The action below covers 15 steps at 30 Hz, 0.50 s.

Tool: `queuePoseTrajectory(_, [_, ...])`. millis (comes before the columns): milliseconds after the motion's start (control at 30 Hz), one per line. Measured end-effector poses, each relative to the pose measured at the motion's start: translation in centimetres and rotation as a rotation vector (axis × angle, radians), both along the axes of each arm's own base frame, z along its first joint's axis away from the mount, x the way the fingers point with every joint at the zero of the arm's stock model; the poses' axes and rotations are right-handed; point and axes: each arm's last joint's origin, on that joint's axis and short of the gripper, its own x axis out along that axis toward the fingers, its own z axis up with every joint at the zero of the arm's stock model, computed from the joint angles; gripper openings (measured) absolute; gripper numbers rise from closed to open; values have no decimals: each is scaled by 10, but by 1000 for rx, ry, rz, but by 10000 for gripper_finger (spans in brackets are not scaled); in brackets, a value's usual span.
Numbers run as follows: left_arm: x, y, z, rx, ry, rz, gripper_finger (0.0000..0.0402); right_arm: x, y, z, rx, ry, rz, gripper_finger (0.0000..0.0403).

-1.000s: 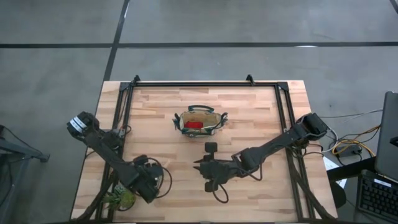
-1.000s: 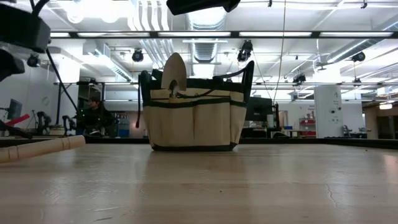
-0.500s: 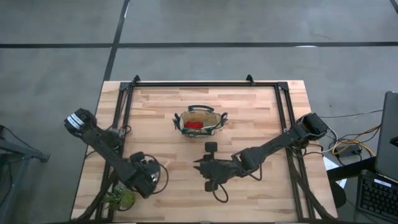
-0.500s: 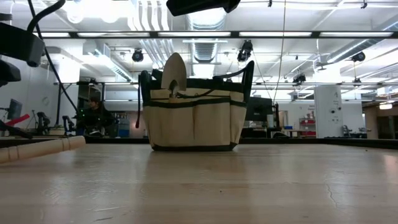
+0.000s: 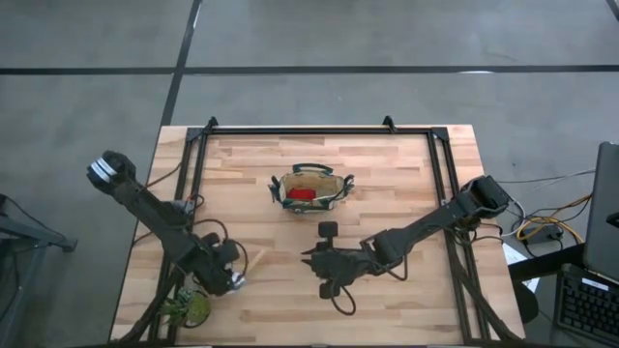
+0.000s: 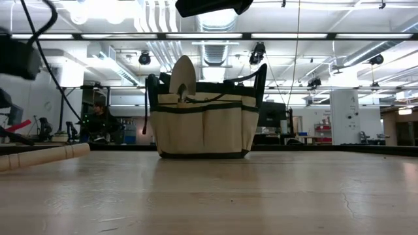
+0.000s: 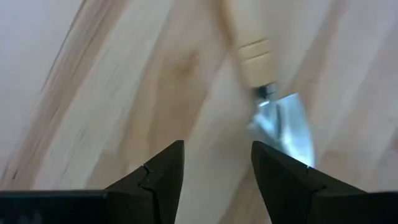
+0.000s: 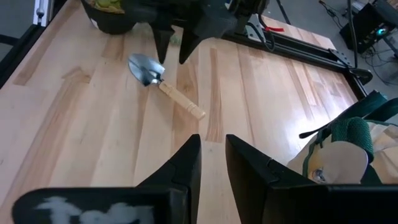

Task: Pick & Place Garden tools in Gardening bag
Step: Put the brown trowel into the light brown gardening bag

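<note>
The left hand (image 5: 230,280) hangs low over the front-left of the tabletop (image 5: 387,174), its fingers (image 7: 163,171) part open and holding nothing. Just past them lies a trowel (image 8: 163,84), flat on the wood and apart from both fingers. In the high view its pale handle (image 5: 257,257) and part of the silver blade poke out beside the hand; the rest of the blade (image 7: 287,127) sits under the hand, towards the front edge and the plant (image 5: 186,309).

The trowel's long axis runs diagonally: blade towards the front-left corner, handle end pointing back and inward, roughly at the bag (image 5: 311,188), which stands well apart near the middle-back of the tabletop. The bag already carries a red item (image 5: 302,193) and another trowel (image 6: 182,77) standing blade up.

The trowel looks stiff and fairly light, with most of its weight likely at the metal end. The blade is smooth, curved and thin, so it would probably slip between the fingers; the wooden handle is round and grippier. The best hold seems to be across the handle near the collar, close to the balance point, so it will not tip when lifted.

The right hand (image 5: 311,259) waits over the middle-front, its fingers (image 8: 186,165) a narrow gap apart and empty
</note>
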Motion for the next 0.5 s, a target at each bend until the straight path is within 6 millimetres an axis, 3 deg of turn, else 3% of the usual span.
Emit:
queuePoseTrajectory(267, [-7, 4, -18, -198, -113, 10, 190, 0, 1, -2, -2, 4, 2, 77])
queuePoseTrajectory(500, [-8, 5, -22, -239, -154, 6, 190, 0, 1, -2, -2, 4, 2, 69])
